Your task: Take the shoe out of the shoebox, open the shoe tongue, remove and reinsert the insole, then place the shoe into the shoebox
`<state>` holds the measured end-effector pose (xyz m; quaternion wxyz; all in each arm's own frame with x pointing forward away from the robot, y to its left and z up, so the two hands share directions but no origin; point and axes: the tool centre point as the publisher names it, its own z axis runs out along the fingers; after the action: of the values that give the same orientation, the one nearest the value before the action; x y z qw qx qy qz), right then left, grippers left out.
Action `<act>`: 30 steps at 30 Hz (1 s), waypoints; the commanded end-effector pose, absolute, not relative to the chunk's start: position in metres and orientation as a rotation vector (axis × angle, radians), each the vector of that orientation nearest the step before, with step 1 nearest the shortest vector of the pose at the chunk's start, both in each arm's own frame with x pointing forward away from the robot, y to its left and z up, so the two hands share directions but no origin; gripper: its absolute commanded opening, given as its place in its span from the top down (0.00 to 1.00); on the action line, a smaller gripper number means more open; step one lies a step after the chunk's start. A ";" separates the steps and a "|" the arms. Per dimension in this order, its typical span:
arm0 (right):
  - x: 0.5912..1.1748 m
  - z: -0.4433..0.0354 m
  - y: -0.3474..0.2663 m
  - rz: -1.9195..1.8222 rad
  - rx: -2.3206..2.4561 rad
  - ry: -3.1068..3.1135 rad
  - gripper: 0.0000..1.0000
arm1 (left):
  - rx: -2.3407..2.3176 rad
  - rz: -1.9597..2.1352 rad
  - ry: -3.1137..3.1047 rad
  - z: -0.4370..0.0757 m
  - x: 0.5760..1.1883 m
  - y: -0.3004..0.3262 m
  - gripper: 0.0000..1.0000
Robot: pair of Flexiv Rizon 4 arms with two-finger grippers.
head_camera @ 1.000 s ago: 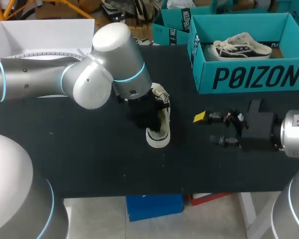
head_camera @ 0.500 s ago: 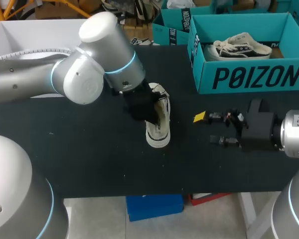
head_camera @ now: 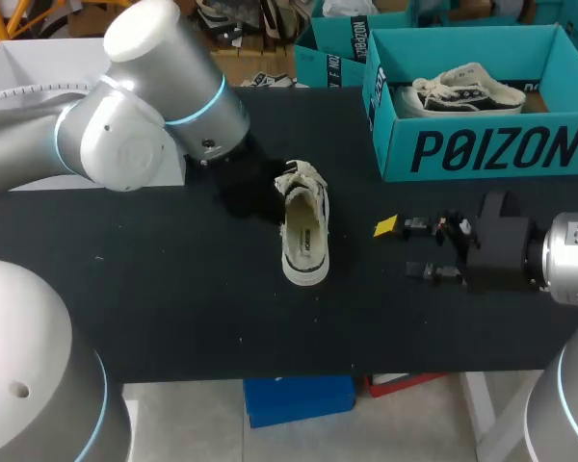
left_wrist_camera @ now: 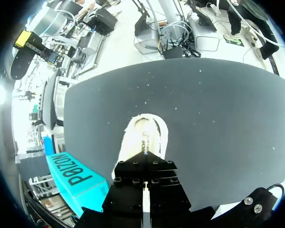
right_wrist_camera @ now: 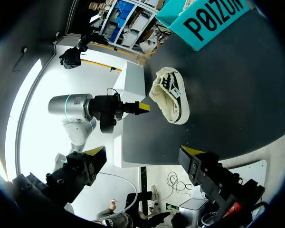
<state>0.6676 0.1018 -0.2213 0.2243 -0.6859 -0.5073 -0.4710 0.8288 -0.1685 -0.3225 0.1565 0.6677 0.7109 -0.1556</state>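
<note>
Cream canvas shoe [head_camera: 304, 229] is lying on the worktop [head_camera: 173, 308], outside the teal shoebox [head_camera: 482, 144] — insole [left_wrist_camera: 145, 135] work and reboxing are seemingly remaining. Fingers of the right gripper [head_camera: 402, 249] are standing spread; those of the left gripper [left_wrist_camera: 145, 164] are shut.

The table [head_camera: 173, 289] is matt black. The shoe [head_camera: 304, 236] on it is cream-white with an off-white sole and a small dark print on its insole. The shoebox [head_camera: 482, 144] is teal with black lettering. The second shoe [head_camera: 467, 91] is black with a white sole and cream laces. The left arm [head_camera: 144, 125] and right arm [head_camera: 573, 250] are silver-grey with light-blue rings. The right gripper [head_camera: 402, 249] is black with yellow tips.
</note>
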 end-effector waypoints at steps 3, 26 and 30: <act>0.668 -0.222 0.102 -1.300 -1.892 -1.400 0.00 | 1.899 -0.447 2.026 -0.312 0.825 -0.155 0.97; 0.668 -0.222 0.102 -1.300 -1.892 -1.400 0.00 | 2.062 -0.305 1.981 -0.310 0.851 -0.151 0.51; 0.668 -0.222 0.102 -1.300 -1.892 -1.400 0.00 | 1.955 -0.341 2.019 -0.311 0.864 -0.151 1.00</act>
<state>0.6676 0.1018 -0.2213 0.2243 -0.6859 -0.5073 -0.4710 0.8592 -0.1521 -0.3036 0.1452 0.6865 0.7038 -0.1108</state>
